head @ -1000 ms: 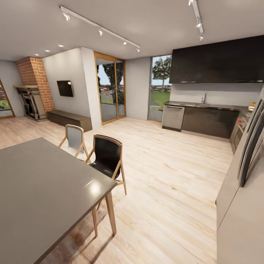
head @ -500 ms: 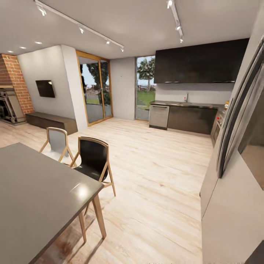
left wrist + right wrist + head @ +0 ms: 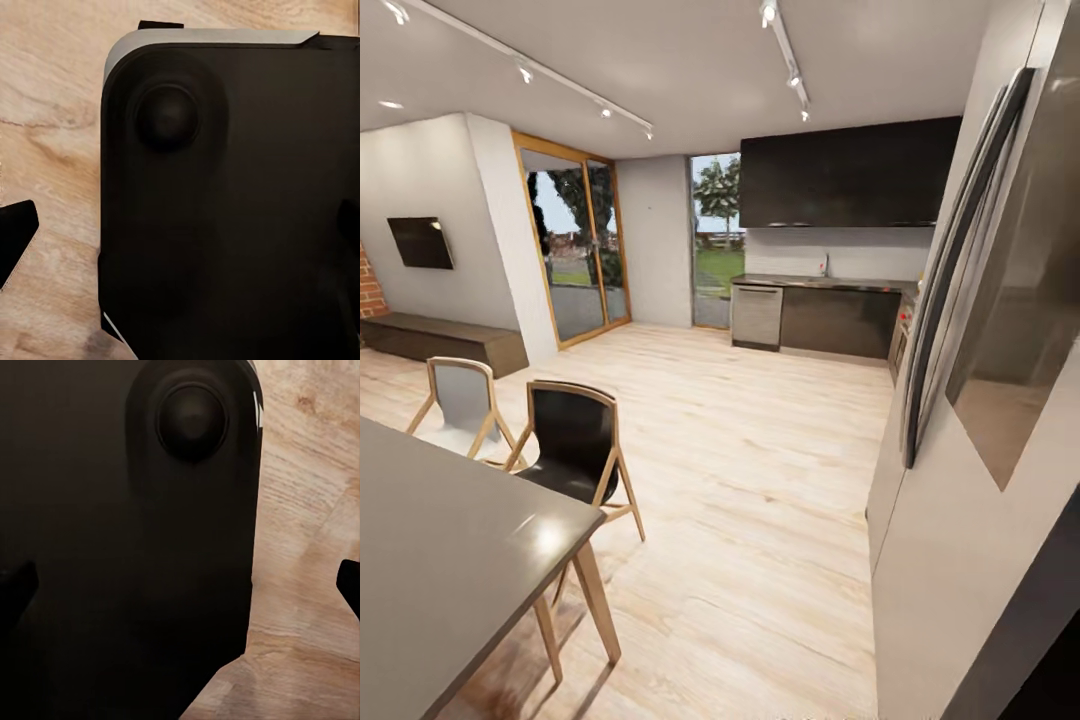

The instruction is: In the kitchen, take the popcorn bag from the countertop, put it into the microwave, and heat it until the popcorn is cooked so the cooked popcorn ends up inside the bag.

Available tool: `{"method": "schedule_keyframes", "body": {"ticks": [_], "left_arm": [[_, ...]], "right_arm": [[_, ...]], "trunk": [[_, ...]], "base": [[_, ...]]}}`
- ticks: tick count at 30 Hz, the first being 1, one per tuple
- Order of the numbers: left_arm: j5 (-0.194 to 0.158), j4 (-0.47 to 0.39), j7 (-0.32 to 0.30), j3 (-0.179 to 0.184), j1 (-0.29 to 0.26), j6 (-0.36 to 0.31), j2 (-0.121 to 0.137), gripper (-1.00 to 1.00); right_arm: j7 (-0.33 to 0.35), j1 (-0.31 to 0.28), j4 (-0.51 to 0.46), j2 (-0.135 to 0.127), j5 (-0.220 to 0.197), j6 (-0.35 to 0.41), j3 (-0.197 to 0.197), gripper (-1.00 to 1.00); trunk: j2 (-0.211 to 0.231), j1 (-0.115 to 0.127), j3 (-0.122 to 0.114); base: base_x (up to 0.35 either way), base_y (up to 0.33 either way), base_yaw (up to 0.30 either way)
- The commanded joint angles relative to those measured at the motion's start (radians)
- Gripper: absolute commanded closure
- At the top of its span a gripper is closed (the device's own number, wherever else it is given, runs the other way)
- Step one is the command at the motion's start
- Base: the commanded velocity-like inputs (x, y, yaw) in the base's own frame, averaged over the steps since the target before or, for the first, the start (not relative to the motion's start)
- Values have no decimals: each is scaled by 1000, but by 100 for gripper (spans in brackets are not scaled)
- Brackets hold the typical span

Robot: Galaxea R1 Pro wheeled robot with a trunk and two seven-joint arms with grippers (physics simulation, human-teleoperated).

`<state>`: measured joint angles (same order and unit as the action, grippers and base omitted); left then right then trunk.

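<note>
The grey countertop (image 3: pixel 822 284) runs along the far wall on dark cabinets, under black upper cabinets, several metres ahead of me. The popcorn bag and the microwave are out of view. In the left wrist view my left gripper (image 3: pixel 180 240) hangs open over my own black base (image 3: pixel 225 187), with one dark fingertip (image 3: pixel 13 238) against the wooden floor. In the right wrist view my right gripper (image 3: pixel 180 589) is open too, above the same black base (image 3: pixel 127 547), one fingertip (image 3: pixel 351 583) over the floor. Neither holds anything.
A tall steel fridge (image 3: pixel 1000 330) stands close on my right. The grey dining table (image 3: pixel 440 540) with a black chair (image 3: pixel 575 450) and a pale chair (image 3: pixel 460 400) is near my left. Open wooden floor (image 3: pixel 760 450) leads to a steel dishwasher (image 3: pixel 757 316).
The camera has swung to the right: the whole room has slid left, the brick fireplace has almost left the picture and the fridge looms larger at the right.
</note>
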<state>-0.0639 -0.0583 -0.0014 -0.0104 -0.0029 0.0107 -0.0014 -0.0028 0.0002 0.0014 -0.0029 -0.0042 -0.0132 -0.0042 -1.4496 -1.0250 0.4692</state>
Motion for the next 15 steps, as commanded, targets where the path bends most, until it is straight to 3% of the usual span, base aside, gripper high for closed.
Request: {"method": "schedule_keyframes", "body": {"ticks": [1,7,15], "left_arm": [[-7,0,0,-1,0,1,0,-100],[-6,0,-1,0,0,0,0,-100],[-5,0,-2,0,0,0,0,-100]], "right_arm": [[0,0,0,0,0,-1,0,-100],[0,0,0,0,5,-1,3,-100],[0,0,0,0,10,-1,6,-100]], "trunk": [[0,0,1],[0,0,1],[0,0,1]], "base": [[0,0,-200],[62,3,-50],[285,135,-2]]}}
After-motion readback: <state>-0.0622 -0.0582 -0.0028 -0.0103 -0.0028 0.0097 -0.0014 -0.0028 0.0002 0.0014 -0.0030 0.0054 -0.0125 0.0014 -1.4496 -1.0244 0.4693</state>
